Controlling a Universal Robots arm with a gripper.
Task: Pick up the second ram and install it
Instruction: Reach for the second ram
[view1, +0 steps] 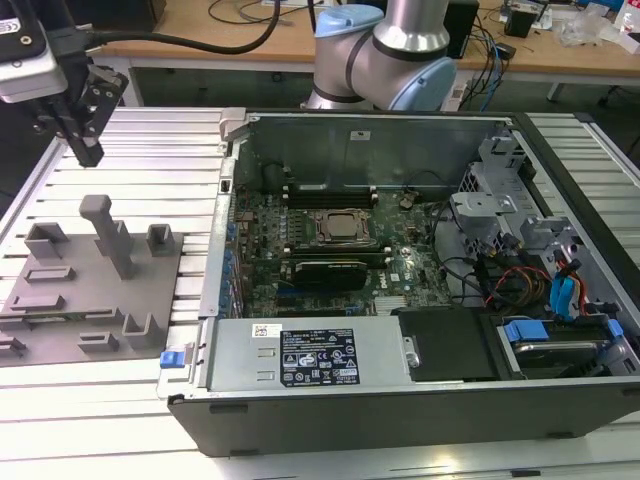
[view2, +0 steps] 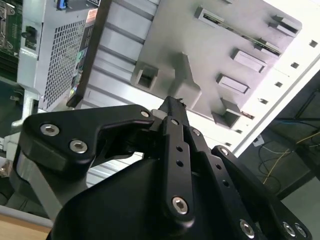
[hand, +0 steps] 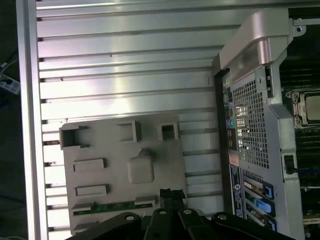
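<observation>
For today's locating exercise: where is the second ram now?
In the first wrist view, the second ram lies in a slot along one edge of the grey fixture plate, outside the computer case.

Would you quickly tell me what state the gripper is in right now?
Gripper: shut, with nothing between its fingers, hanging near the grey plate where the green memory stick lies.

Robotics lab: arm base (view1: 385, 55), slotted aluminium table (view1: 170, 160), cable-strewn workbench (view1: 180, 25).
</observation>
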